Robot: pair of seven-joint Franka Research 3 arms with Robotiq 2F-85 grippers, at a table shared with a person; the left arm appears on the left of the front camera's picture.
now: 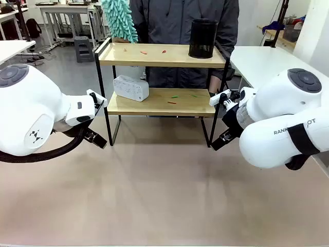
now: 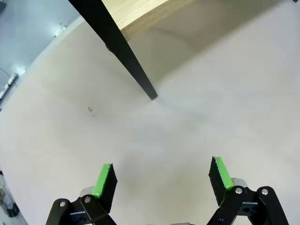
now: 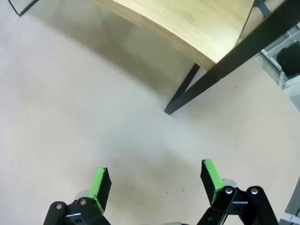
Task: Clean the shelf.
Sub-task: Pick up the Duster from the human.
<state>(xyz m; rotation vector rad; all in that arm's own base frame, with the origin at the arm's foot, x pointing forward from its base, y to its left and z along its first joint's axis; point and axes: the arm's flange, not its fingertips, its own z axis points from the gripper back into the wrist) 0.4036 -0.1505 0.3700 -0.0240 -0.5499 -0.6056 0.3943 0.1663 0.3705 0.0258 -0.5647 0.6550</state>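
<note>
The shelf [image 1: 159, 55] stands at the far middle of the table, two light wooden boards in a thin black frame. Small red and green scraps [image 1: 172, 99] lie on both boards. A person behind it holds a teal fluffy duster [image 1: 120, 19] over the top board's left end. My left gripper [image 1: 97, 139] hovers low by the shelf's front left leg [image 2: 126, 51], open with nothing between its pads [image 2: 105, 180]. My right gripper [image 1: 219, 142] sits by the front right leg [image 3: 220, 65], also open, with the lower board [image 3: 187, 23] ahead of it.
A black mesh cup [image 1: 202, 38] stands on the top board's right end. A white box-shaped device [image 1: 131, 87] sits on the lower board's left. Bare beige tabletop [image 1: 164, 195] stretches in front of the shelf. A white table [image 1: 267, 62] stands at the right.
</note>
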